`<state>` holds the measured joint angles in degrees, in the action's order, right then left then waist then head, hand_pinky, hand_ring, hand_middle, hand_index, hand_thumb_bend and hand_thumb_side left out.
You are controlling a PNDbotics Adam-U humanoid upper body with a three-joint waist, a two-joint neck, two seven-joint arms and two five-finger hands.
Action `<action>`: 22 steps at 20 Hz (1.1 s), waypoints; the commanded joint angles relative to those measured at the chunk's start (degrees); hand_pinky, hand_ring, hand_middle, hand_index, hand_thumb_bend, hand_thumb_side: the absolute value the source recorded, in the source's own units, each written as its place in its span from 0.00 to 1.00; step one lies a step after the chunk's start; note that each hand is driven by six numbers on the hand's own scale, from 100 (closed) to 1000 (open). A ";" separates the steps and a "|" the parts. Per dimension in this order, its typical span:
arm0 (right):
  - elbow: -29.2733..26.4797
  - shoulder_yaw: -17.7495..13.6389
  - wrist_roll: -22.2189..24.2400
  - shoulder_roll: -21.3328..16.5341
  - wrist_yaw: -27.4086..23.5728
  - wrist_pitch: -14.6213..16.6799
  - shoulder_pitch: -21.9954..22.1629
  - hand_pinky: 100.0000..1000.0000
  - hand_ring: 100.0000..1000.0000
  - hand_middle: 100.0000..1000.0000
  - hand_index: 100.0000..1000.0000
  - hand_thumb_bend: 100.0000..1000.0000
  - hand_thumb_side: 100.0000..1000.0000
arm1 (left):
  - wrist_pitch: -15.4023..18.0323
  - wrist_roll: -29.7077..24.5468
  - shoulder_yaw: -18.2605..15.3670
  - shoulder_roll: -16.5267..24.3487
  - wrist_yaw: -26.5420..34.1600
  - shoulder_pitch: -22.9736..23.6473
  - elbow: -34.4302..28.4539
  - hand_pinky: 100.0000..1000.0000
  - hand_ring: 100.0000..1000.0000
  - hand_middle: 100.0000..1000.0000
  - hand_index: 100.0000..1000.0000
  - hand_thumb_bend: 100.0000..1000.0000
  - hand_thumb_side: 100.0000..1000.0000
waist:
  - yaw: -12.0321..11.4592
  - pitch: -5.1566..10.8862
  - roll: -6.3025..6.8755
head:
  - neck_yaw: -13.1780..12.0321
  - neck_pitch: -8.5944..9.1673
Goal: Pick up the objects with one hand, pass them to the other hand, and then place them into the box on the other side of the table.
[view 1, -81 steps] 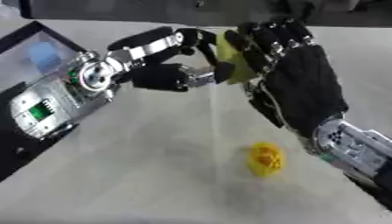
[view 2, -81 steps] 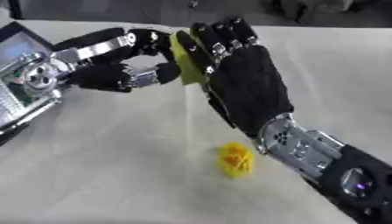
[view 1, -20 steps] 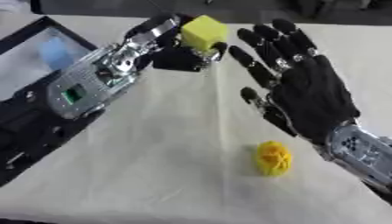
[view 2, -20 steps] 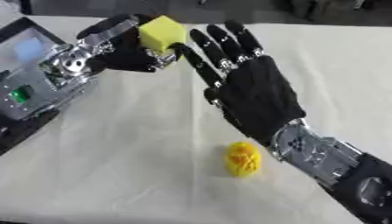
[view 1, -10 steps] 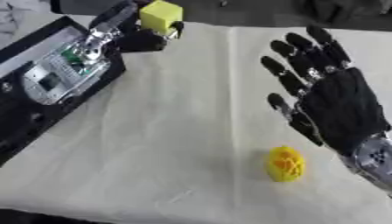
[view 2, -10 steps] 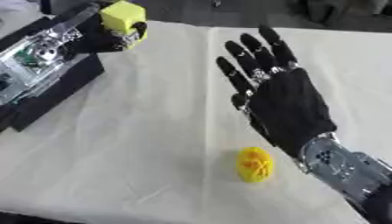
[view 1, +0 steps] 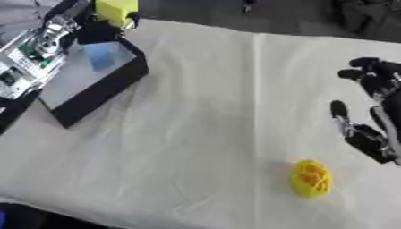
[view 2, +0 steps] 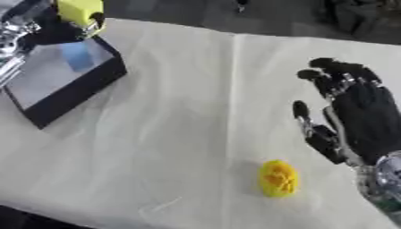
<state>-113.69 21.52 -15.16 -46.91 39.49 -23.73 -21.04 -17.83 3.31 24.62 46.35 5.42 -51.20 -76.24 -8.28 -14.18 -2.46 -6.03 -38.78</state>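
White cloth-covered table (view 1: 203,103), creased; dark floor (view 1: 235,13) beyond far edge.

You have a counter (view 1: 188,134) covered with a pale cream cloth (view 1: 156,170) that fills most of both eye views. A straight fold line (view 1: 255,89) runs through the cloth from the far edge toward you, a little right of the middle, and soft wrinkles spread across the near half. Beyond the far edge you see a dark floor (view 1: 196,10). A bulky dark shape (view 1: 364,15) sits there at the upper right, too blurred to name, and a small dark thing (view 1: 247,5) stands near the top centre. A dark patch (view 1: 22,218) fills the lower left corner.
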 commanded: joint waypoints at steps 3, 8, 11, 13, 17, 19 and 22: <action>-0.90 -9.25 -1.96 -4.61 -10.48 -4.03 1.32 0.69 0.70 0.75 0.75 0.00 0.00 | -0.13 -2.11 -4.29 3.44 -6.10 0.29 3.35 0.79 1.00 0.13 0.36 0.00 0.33 | 0.26 0.66 -0.23 | -1.89 1.24; -0.90 -14.88 -4.99 -5.91 -15.35 -5.60 2.61 0.66 0.68 0.75 0.75 0.12 0.05 | -0.02 -3.06 -6.79 3.96 -9.97 1.17 7.15 0.78 1.00 0.15 0.37 0.00 0.27 | 0.49 0.25 -0.47 | -3.16 1.56; -0.90 -16.84 -6.80 -6.54 -17.21 -6.09 3.02 0.65 0.68 0.74 0.75 0.14 0.03 | -0.19 -4.36 -7.38 3.84 -12.97 1.30 9.36 0.77 1.00 0.17 0.40 0.00 0.15 | 0.61 0.11 -0.57 | -3.62 1.67; -0.90 -17.55 -7.63 -6.75 -17.94 -6.25 3.29 0.65 0.67 0.74 0.75 0.13 0.04 | -0.45 -5.20 -7.73 3.61 -15.41 1.23 10.64 0.77 1.00 0.19 0.41 0.00 0.09 | 0.71 0.06 -0.63 | -3.97 1.80; -0.90 -18.69 -9.17 -6.79 -19.09 -6.14 3.52 0.63 0.66 0.73 0.75 0.13 0.03 | -1.11 -7.03 -8.41 3.01 -21.44 0.95 13.35 0.78 1.00 0.29 0.51 0.00 0.00 | 0.89 -0.11 -0.69 | -4.32 2.36; -0.90 -19.28 -10.11 -6.83 -19.62 -5.89 3.54 0.63 0.66 0.73 0.74 0.13 0.03 | -1.46 -8.74 -8.76 2.76 -24.50 0.82 14.83 0.82 1.00 0.41 0.64 0.03 0.00 | 1.02 -0.25 -0.75 | -4.19 2.67; -0.90 -19.78 -11.28 -6.79 -20.16 -5.55 3.71 0.62 0.65 0.73 0.74 0.13 0.03 | -1.61 -11.11 -9.37 2.36 -28.45 0.60 16.30 0.89 1.00 0.54 0.79 0.22 0.00 | 1.15 -0.39 -0.83 | -4.03 2.89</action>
<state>-113.71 2.89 -25.77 -51.27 19.73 -29.39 -17.08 -19.41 -6.86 16.37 47.42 -21.32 -49.42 -60.12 -7.15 -15.33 -3.54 -10.02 -36.62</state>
